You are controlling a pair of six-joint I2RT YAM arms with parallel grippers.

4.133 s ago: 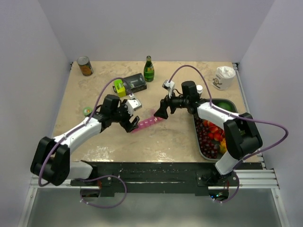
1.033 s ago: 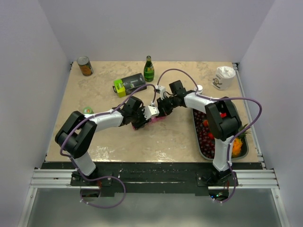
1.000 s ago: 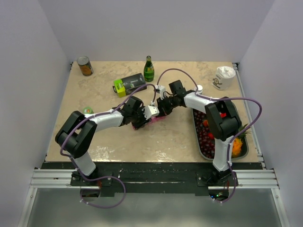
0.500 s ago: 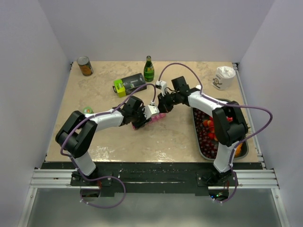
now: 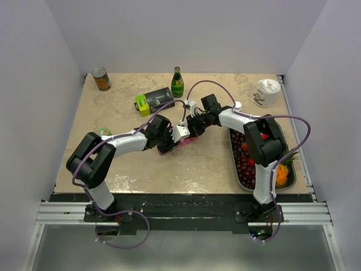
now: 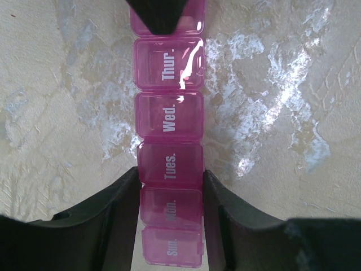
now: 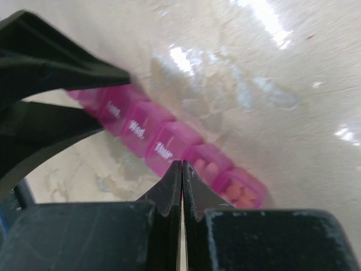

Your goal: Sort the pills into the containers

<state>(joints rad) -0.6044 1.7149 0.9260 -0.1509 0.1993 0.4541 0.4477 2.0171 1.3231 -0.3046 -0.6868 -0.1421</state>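
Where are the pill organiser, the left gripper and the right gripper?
pill organiser (image 6: pixel 169 116), left wrist view, on the Wed. lid.
left gripper (image 6: pixel 170 172), left wrist view, midway between the fingertips.
right gripper (image 7: pixel 181 165), right wrist view, at the closed fingertips.

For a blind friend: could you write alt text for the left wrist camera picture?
A pink pill organiser, lids marked Sun. to Thur., lies on a beige marbled table, clamped at Mon./Tues. between the left gripper's black fingers. The right gripper's dark tip overlaps the next lid.

Bright even light, glare streaks on the table (image 6: pixel 282 68), right wrist view blurred
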